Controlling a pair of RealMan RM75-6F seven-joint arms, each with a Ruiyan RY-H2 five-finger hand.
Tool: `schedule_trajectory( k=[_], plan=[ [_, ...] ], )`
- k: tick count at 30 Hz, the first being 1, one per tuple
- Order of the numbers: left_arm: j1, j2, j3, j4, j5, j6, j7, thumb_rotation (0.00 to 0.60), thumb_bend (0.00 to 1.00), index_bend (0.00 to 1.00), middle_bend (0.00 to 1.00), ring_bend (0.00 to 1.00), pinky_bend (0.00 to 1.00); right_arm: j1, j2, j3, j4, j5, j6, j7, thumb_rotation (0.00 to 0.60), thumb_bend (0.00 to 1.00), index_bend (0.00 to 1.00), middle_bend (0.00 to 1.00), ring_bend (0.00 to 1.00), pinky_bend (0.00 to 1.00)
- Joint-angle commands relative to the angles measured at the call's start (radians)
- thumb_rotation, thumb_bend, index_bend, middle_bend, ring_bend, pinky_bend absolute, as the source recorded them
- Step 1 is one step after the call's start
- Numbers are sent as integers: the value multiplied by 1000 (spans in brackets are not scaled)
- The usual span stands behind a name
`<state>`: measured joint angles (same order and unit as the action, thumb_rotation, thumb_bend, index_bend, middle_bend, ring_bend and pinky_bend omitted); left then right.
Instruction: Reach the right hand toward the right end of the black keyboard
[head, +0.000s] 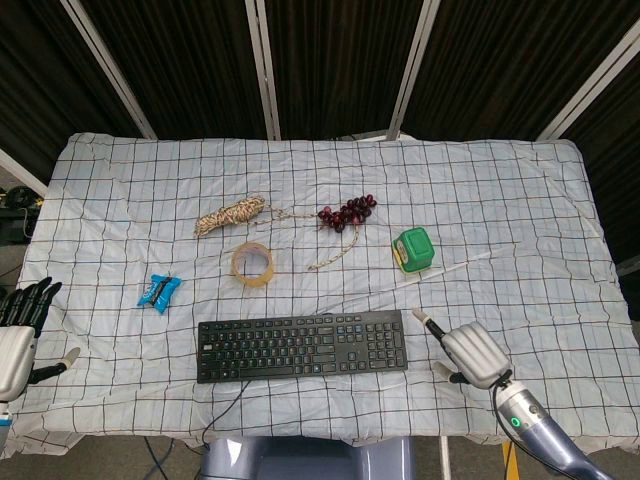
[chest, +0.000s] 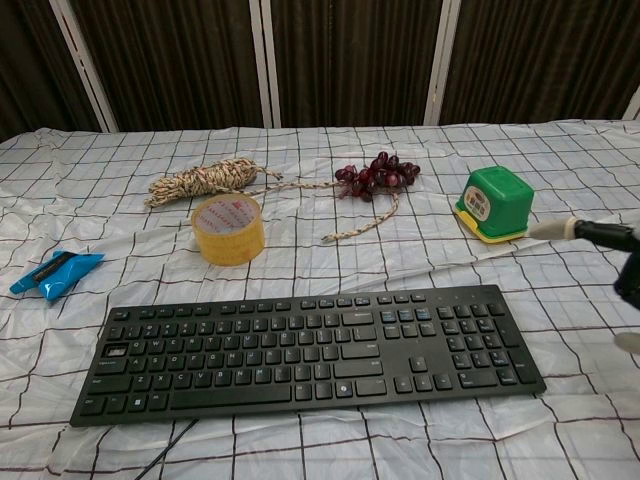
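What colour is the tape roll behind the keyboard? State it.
Yellow tape roll, with red print on its top face; the chest view shows it best.

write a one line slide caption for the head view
Right robot hand reaching beside the right end of the long black plastic keyboard on a checked tablecloth.

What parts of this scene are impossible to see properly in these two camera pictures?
- Right robot hand: the chest view's right edge cuts it off, leaving only part of it in view; in the head view its back hides the fingers.
- Left robot hand: cut by the head view's left edge; absent from the chest view.
- Keyboard cable: runs off the bottom edge.
- Green box label: too small to read.
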<state>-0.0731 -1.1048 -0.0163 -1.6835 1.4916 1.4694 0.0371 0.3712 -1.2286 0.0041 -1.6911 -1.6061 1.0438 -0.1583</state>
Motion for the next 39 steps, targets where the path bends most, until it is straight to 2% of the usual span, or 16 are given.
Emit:
schedule_trajectory(
  k=[1, 7, 16, 25, 39],
  plan=[
    [0, 1, 0, 1, -1, -1, -2, 600, 176, 0, 0, 0, 0, 26, -26, 8, -27, 24, -32, -25, 600, 325, 0, 833, 831, 743],
    [-2, 3, -1, 3, -1, -4, -8, 600, 177, 0, 0, 0, 0, 67, -43, 6, -55, 42, -91, -75, 600, 340, 4, 833, 834, 743],
    [-3, 4, -1, 4, 0, -6, -13, 600, 177, 0, 0, 0, 0, 91, -29, -12, -98, 124, -155, -124, 600, 406, 90, 850, 859, 750],
    [-3, 2, -1, 3, 0, -5, -5, 600, 176, 0, 0, 0, 0, 82, -53, -41, -99, 202, -164, -180, 600, 423, 100, 854, 862, 751],
    [-4, 4, -1, 6, 1, -8, -14, 600, 177, 0, 0, 0, 0, 83, -99, -35, -82, 309, -144, -252, 600, 422, 99, 854, 862, 751]
  ],
)
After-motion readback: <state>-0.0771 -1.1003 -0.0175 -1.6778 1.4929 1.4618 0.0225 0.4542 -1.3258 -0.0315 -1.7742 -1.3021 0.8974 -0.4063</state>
